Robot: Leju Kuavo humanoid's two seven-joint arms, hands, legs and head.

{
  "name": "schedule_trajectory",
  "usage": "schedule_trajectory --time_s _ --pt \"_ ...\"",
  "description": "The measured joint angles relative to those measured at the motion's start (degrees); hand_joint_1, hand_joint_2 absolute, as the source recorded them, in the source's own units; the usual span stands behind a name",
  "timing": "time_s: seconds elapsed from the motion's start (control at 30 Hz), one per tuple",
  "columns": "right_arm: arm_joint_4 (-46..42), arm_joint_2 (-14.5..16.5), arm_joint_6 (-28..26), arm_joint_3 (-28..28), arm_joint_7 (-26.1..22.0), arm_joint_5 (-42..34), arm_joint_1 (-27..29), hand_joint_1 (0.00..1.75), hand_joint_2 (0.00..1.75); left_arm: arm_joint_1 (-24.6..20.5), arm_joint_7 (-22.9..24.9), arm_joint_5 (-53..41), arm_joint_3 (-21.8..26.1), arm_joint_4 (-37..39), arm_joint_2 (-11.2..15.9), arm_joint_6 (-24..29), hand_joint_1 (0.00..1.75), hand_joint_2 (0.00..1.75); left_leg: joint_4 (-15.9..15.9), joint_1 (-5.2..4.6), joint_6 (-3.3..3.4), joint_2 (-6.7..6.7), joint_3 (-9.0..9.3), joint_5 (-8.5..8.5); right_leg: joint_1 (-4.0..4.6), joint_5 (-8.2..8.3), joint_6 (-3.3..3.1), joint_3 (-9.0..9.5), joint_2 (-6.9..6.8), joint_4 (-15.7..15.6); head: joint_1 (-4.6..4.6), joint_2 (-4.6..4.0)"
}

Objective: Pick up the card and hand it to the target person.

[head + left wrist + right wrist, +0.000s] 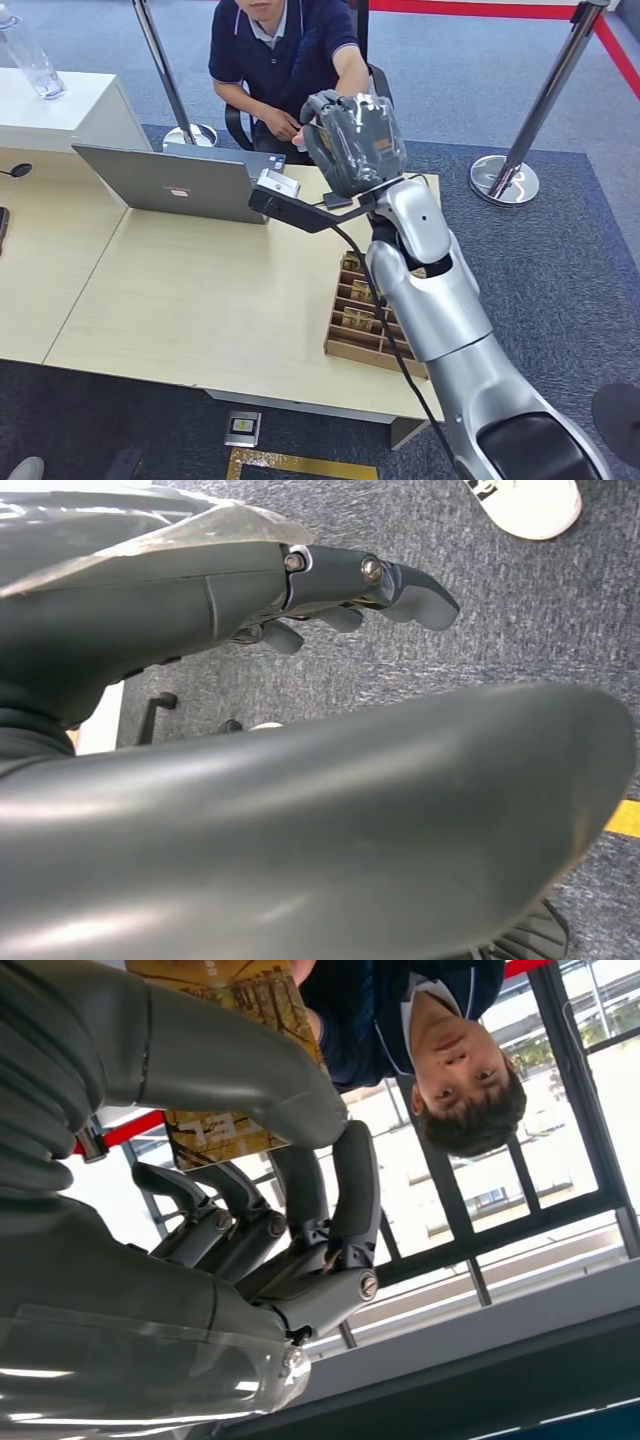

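Light wood-grain bench, flat rectangular top, spans the left and centre of the head view. One seated person in a dark polo at 12 o'clock behind it. Two chrome stanchion posts with round bases: one at 11 o'clock, one at 2 o'clock. One grey laptop open on the bench, lid toward the camera. One brown slotted wooden tray at the bench's right edge, partly covered by the silver right arm, with yellowish cards standing in its slots. One clear plastic bottle at 10 o'clock on a white counter.

Right robot hand raised above the bench's far edge, just in front of the person. In the right wrist view this robot hand pinches one yellow-brown printed card between thick grey thumb and dark fingers; the person's hand is at the card's far end.

Left robot hand hangs over grey carpet, fingers loosely extended, holding nothing.
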Motion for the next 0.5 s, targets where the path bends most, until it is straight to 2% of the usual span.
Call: schedule_trajectory --time_s 0.2,0.5 --pt "5.78 2.41 -1.67 0.39 -0.23 -0.63 -3.19 1.75 1.75 0.01 -0.03 0.1 0.0 0.04 0.0 0.68 0.0 0.0 0.01 0.0 0.0 -0.01 0.0 0.0 0.0 0.0 0.0 0.0 0.0 -0.01 0.01 0.0" --pt "10.35 2.83 -4.0 0.45 0.46 -1.02 -3.88 1.75 1.75 0.05 -0.06 -0.16 -0.01 0.13 0.0 0.88 0.0 0.0 0.02 0.0 0.0 -0.01 0.0 0.0 0.0 0.0 0.0 0.0 0.0 -0.02 0.01 0.0"
